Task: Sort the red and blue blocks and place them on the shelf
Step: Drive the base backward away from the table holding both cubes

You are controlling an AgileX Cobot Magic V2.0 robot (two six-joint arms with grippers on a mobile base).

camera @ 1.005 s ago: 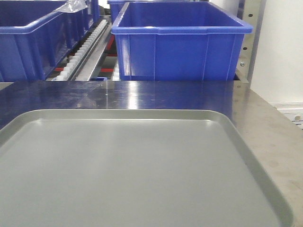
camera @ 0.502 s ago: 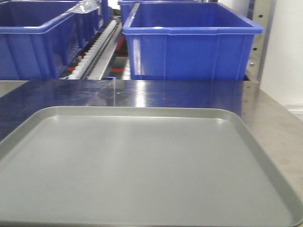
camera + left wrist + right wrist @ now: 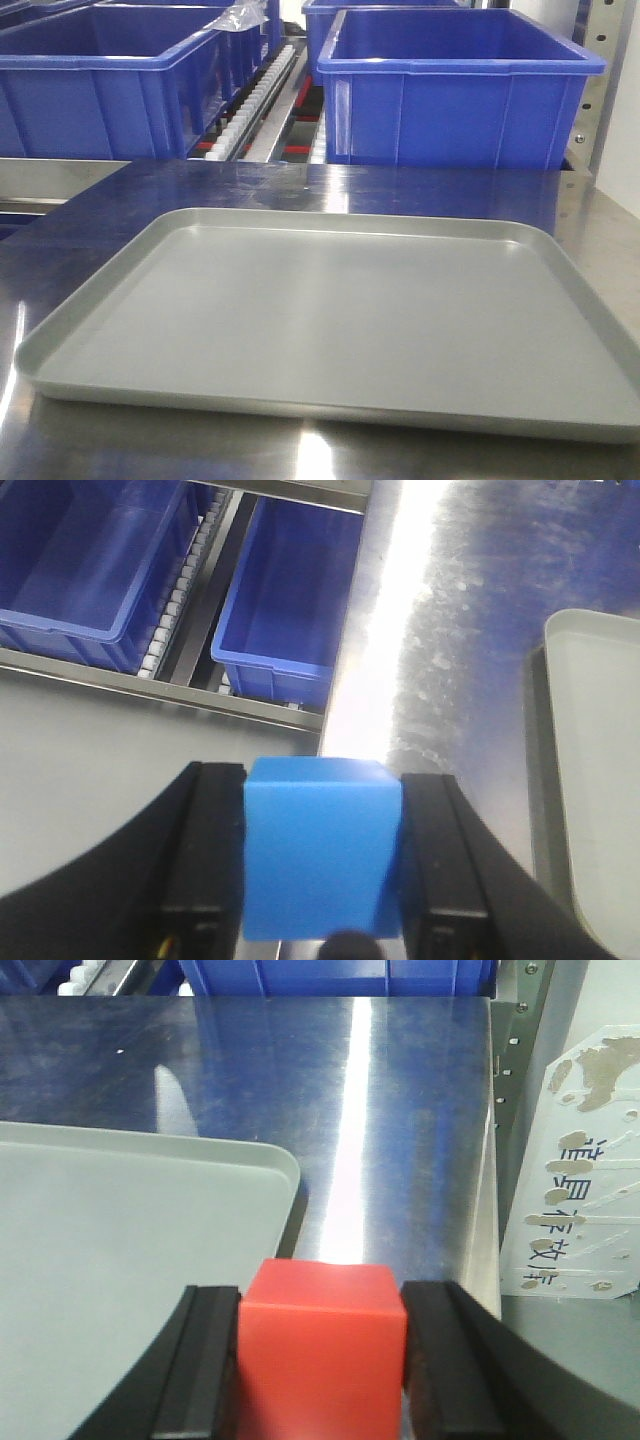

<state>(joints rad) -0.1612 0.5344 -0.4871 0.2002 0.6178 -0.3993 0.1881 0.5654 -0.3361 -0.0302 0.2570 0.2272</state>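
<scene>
On the left, the blue block [image 3: 322, 845] is gripped by the left claw [image 3: 322, 852], which is clenched on it with a black finger [image 3: 210, 860] pressed flat against each side face. The block is carried in the air. The steel surface [image 3: 450, 630] is seen ahead of it, and the shelf [image 3: 190, 692] with two of its blue bins [image 3: 285, 610] lies to the left of that. What lies directly beneath the block is hidden.

In the middle, the grey tray [image 3: 330, 320] lies on the surface with nothing seen on it. Behind it, bins stand on either side of a white roller track [image 3: 255, 100].

On the right, the red block [image 3: 322, 1345] is grasped in the same way by the right claw [image 3: 322, 1355], which is closed on two opposite side faces. The tray's rounded corner is near, ahead and to the left.

Both cubes are judged to be light and rigid. No yielding is seen under the fingers, and the faces appear matte, so slipping is thought unlikely under modest pressure. Fragility is not expected. The best hold is judged to be the one shown, centred on two parallel faces, so that no twisting is induced. As the cubes are far smaller than the bins, a low release inside a bin is advised, since a light cube may bounce or tumble if dropped from height.
</scene>
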